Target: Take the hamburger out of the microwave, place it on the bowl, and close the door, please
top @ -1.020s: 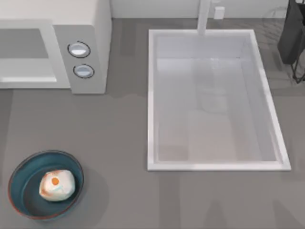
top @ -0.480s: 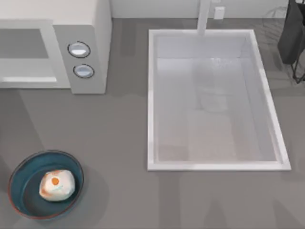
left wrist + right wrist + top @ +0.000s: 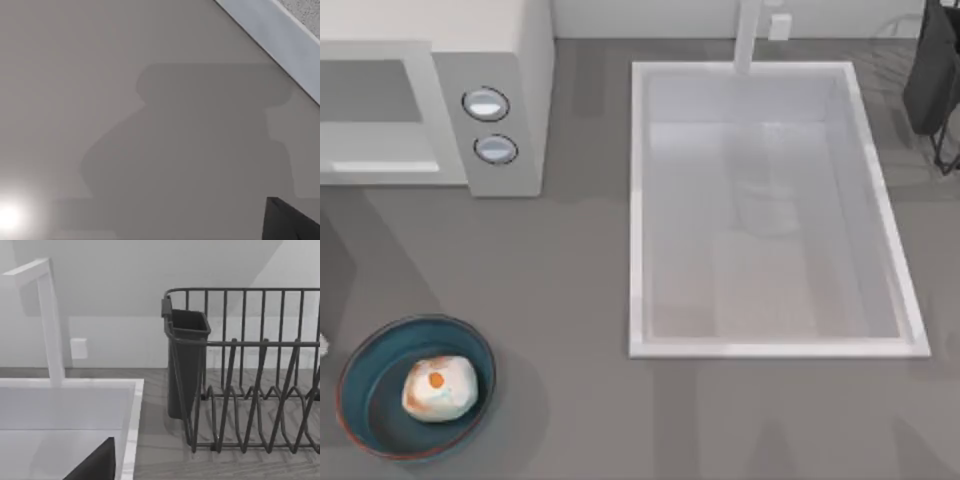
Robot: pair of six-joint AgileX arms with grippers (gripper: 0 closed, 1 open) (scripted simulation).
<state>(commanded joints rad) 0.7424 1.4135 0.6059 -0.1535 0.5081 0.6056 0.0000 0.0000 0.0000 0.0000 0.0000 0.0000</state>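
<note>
The hamburger (image 3: 440, 388), a whitish lump with an orange dot, lies inside the dark teal bowl (image 3: 360, 385) at the table's front left. The white microwave (image 3: 535, 60) stands at the back left, its two round knobs (image 3: 486, 104) facing front. Its door (image 3: 380, 150) stands open, swung out to the left. In the left wrist view, a strip of the door's white frame (image 3: 270, 30) crosses a corner above bare grey table. A dark part of my left gripper (image 3: 292, 222) shows in that view. A dark wedge of my right gripper (image 3: 95, 465) hangs over the sink's edge.
A white sink (image 3: 638, 200) with a tap (image 3: 750, 35) takes up the middle and right of the table. A dark wire dish rack (image 3: 250, 390) with a cutlery holder (image 3: 185, 365) stands at the back right (image 3: 935, 70). Open table lies between bowl and sink.
The shadow on the table left of the bowl has shifted, and a small white bit has come in at the left edge. Hamburger, bowl and right arm are unmoved.
</note>
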